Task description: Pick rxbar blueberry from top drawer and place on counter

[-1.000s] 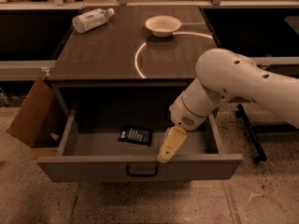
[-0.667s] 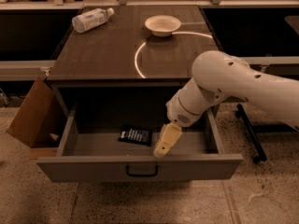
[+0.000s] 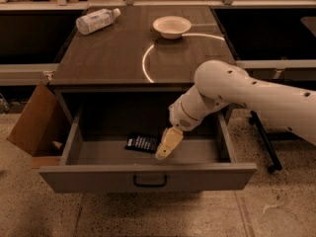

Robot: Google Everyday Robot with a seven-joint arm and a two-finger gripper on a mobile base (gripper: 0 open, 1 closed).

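Dark-wrapped rxbar blueberry (image 3: 142, 143) lies inside the open top drawer (image 3: 148, 176). The claw (image 3: 164, 147) hangs just beside it, in the reaching step; clenched or released, I cannot tell. Next, it likely needs to straddle the bar.

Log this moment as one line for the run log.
top drawer: open | rxbar blueberry: flat on drawer floor | end effector: inside drawer, beside bar, contact unclear | counter: bar not placed yet

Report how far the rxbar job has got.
Done: the top drawer stands open. In hand: the gripper hangs inside it, beside the rxbar blueberry, which lies flat on the drawer floor. Left: grasp the bar, lift it, set it on the counter.
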